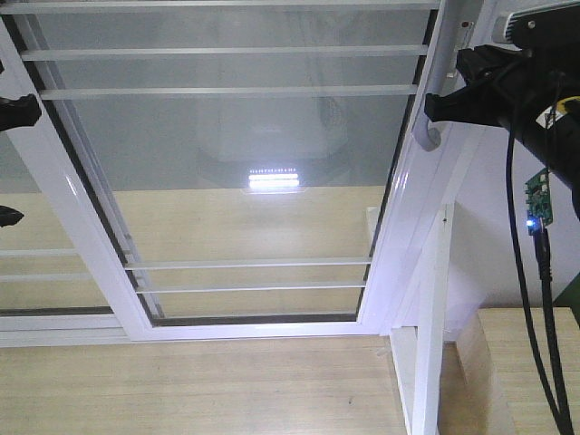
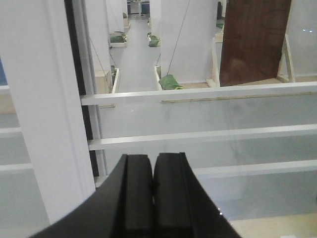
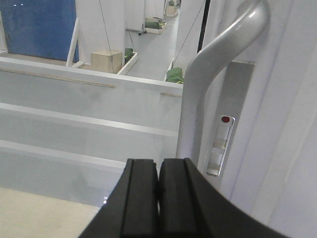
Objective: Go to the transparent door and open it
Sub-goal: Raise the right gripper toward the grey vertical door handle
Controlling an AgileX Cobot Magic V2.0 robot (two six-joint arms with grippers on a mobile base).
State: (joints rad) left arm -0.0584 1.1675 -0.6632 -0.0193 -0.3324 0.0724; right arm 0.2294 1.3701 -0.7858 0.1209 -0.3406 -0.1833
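The glass door (image 1: 254,181) fills most of the front view straight ahead: a clear pane in a white frame, with 3 thin white bars across its upper part and 2 more low down, and a bright lamp mirrored in the glass. Its curved grey handle (image 1: 439,54) runs down the right side of the frame and ends in a hook. In the right wrist view the handle (image 3: 198,99) rises just ahead of the camera, with a small latch (image 3: 220,144) bearing a red dot on the frame beside it. The right gripper (image 3: 158,166) is clenched on nothing, its 2 black pads pressed flat together. From the front it sits just beside the lower curl of the handle; whether it touches cannot be told. The left gripper (image 2: 152,163) is likewise closed, empty, facing the bars and glass near the left upright of the frame (image 2: 44,99). A second glass panel (image 1: 27,272) lies at the far left. To the right stand a bare white post (image 1: 430,317), a small circuit board (image 1: 539,204) with a blue light, and black cables (image 1: 544,299). A pale wooden floor (image 1: 181,390) lies below.
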